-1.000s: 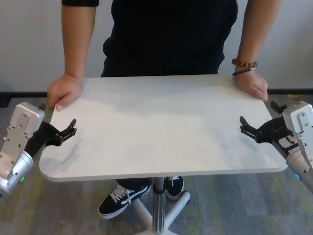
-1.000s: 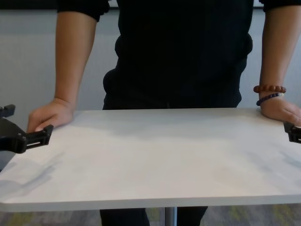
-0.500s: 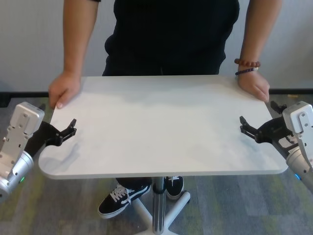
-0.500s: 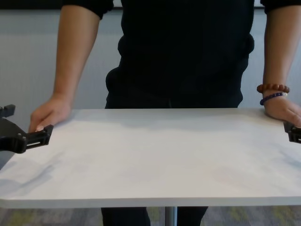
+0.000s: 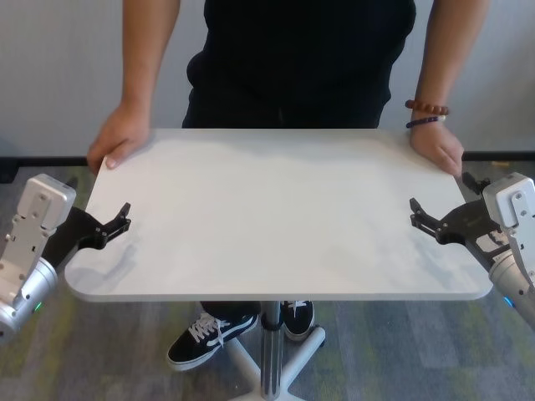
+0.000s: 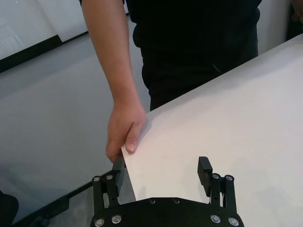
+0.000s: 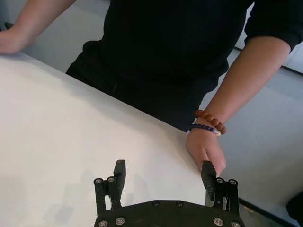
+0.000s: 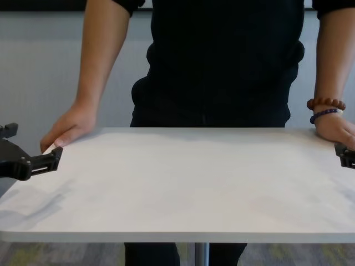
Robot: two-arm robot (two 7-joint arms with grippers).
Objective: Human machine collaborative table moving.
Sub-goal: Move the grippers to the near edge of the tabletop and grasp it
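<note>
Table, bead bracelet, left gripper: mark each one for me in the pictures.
table (image 5: 276, 217): head view, bare middle of the white top.
bead bracelet (image 7: 210, 118): right wrist view, brown beads on the person's wrist.
left gripper (image 6: 162, 170): left wrist view, midway between its fingertips.

Grey-green carpet (image 5: 401, 359) covers the floor before a pale wall (image 5: 50, 75) (with dark baseboard (image 5: 17, 165)).

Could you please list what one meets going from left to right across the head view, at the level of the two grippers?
left gripper → table → right gripper
</note>
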